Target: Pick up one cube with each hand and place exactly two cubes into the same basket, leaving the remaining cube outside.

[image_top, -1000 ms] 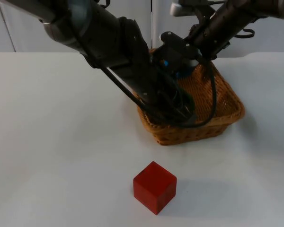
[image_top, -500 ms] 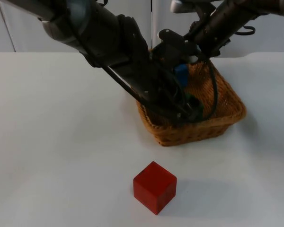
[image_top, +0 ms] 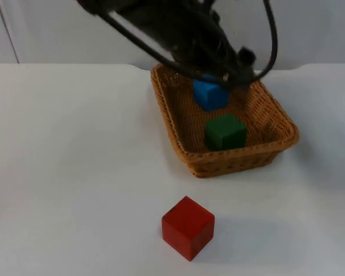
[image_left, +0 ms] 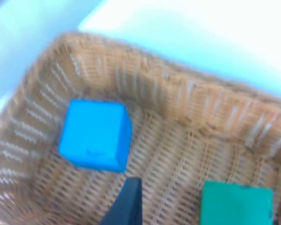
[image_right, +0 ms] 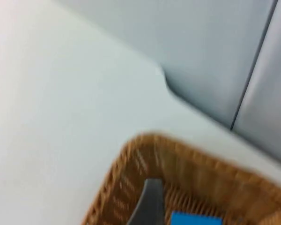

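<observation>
Blue cube (image_top: 210, 94), green cube (image_top: 225, 131) in basket (image_top: 178, 148)

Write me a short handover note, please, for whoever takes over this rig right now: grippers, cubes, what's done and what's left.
Left gripper: above the far end of the basket, holding nothing; a fingertip hangs over the basket floor.
Right gripper: above the basket's far rim, by its wrist view.
Blue cube: in the basket, far end.
Green cube: in the basket, near end, apart from the blue one.
Red cube: on the table in front of the basket, outside.
Done: two cubes in one basket, one left out.
Left: probably only retracting both arms.
</observation>
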Available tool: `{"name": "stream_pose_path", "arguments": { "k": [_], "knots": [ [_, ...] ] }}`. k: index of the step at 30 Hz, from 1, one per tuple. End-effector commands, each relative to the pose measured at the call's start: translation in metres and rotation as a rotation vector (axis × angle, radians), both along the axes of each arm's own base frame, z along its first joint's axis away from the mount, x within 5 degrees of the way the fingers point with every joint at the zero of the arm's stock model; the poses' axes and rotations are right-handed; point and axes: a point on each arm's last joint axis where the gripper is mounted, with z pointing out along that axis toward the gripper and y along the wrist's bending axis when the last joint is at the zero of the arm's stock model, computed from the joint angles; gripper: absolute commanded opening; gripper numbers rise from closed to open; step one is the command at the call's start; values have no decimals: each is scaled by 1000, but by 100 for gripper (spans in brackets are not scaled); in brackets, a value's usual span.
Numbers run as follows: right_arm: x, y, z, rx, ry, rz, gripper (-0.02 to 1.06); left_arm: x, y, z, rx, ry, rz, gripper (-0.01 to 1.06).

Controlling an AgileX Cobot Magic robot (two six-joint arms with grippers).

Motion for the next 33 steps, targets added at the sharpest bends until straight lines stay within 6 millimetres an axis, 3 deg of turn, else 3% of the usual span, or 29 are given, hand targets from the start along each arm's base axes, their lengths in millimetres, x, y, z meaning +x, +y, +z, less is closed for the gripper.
{"name": "stream_pose_path", "arguments": {
  "k": [1, 6, 10, 22, 33],
  "knots": [
    [-15, -6, 46, 7, -87, 6, 72, -8, 3, 35, -33, -50, -14, 93],
    [-29, -14, 70, -27, -108, 15, 72, -14, 7, 60, -54, -101, -18, 93],
    [-33, -16, 74, -35, -93, 24, 72, -17, 8, 64, -59, -91, -21, 93],
    [-42, -17, 65, -94, 26, 80, 72, -22, 12, 63, -17, -23, -18, 93],
    [-48, -17, 61, -116, 83, 120, 72, -32, 28, 86, -19, -14, -18, 93]
  ]
}}
